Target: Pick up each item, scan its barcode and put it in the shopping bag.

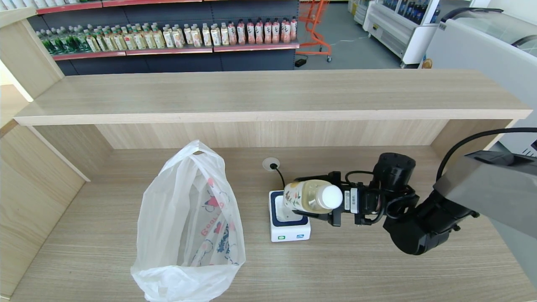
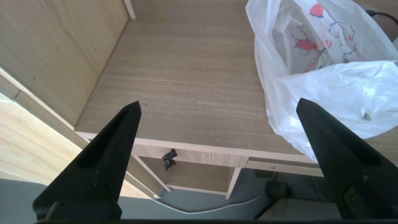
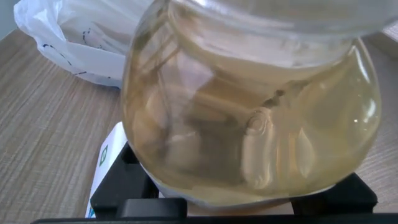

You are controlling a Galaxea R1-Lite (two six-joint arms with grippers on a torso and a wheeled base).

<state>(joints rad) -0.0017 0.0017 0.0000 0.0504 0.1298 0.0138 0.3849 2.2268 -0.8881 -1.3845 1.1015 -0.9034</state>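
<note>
One long wooden counter (image 1: 377,268) carries everything. On its left part stands the white plastic shopping bag (image 1: 188,235), mouth upward, with pink and blue prints on its thin side. The left gripper (image 2: 217,165) hangs over the counter's near edge just beside the bag, its fingers spread wide. The right gripper (image 1: 312,197) pinches the bottle (image 1: 300,195) of pale yellow drink and holds it on its side, directly above the white barcode scanner (image 1: 289,233), which sits just right of the bag. The bottle's white cap points toward the robot. A black cable runs from the scanner to a small round hole (image 1: 271,163) in the counter behind it.
</note>
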